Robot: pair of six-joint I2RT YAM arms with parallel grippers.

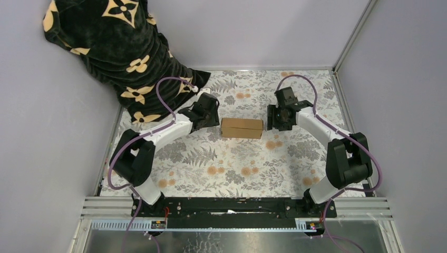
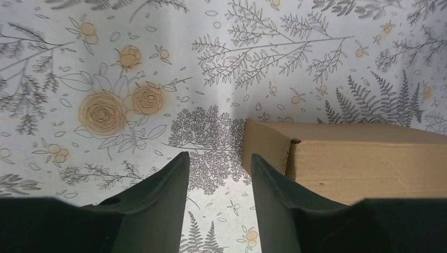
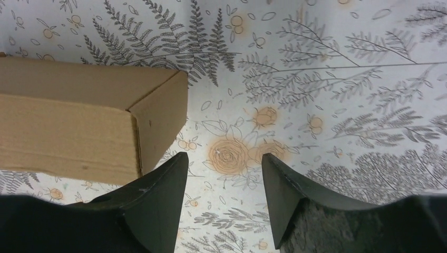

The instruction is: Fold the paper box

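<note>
Paper box [image 1: 241, 128] flanked by 2 released, empty pincers, left gripper [image 2: 219, 174] and right gripper [image 3: 224, 174]; flowered blanket [image 1: 118, 52] beyond its left end.

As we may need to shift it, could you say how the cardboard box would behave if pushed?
The box lies low on a broad face, so it should slide rather than tip or roll. It looks like thin folded cardboard: probably light, and its walls may dent if squeezed.

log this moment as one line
item: small brown cardboard box, folded shut, on floral table | left gripper: open, empty, beside box | right gripper: open, empty, beside box
</note>
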